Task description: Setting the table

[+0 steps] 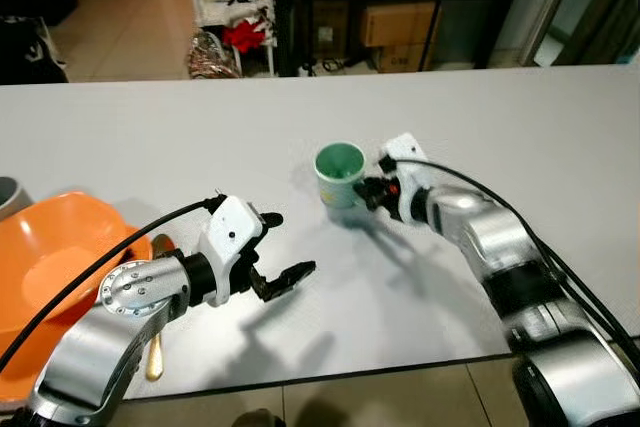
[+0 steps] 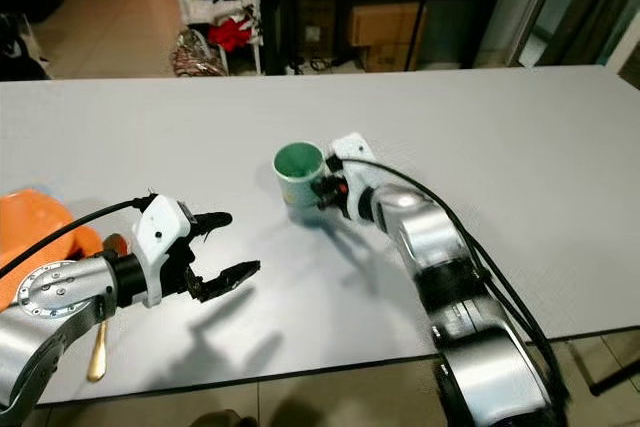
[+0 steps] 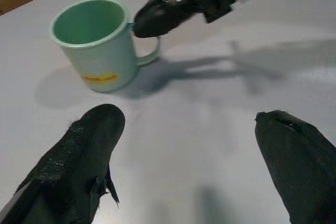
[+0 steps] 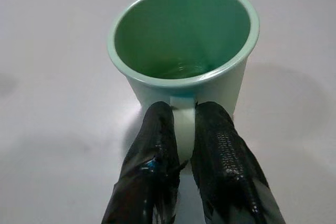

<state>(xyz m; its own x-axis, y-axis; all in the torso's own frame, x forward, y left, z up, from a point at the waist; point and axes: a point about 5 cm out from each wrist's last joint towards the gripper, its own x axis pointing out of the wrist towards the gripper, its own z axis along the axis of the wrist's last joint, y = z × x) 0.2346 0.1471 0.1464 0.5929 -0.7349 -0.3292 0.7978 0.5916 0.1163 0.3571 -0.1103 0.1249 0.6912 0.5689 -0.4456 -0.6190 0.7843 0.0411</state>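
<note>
A mint-green mug (image 1: 339, 173) is held upright just above the grey table (image 1: 300, 117), near its middle; it is empty (image 4: 184, 40). My right gripper (image 1: 372, 190) is shut on the mug's handle (image 4: 183, 124), one black finger on each side. My left gripper (image 1: 285, 247) hovers open above the table, nearer the front edge and to the left of the mug, with nothing between its fingers (image 3: 84, 145). The mug (image 3: 97, 43) also shows in the left wrist view, with a yellow label on its side.
An orange bowl (image 1: 60, 257) sits at the front left corner, with a wooden-handled utensil (image 1: 155, 352) beside it. A grey rim (image 1: 10, 195) shows at the left edge. Beyond the table are shelves, cardboard boxes (image 1: 400, 32) and bags on the floor.
</note>
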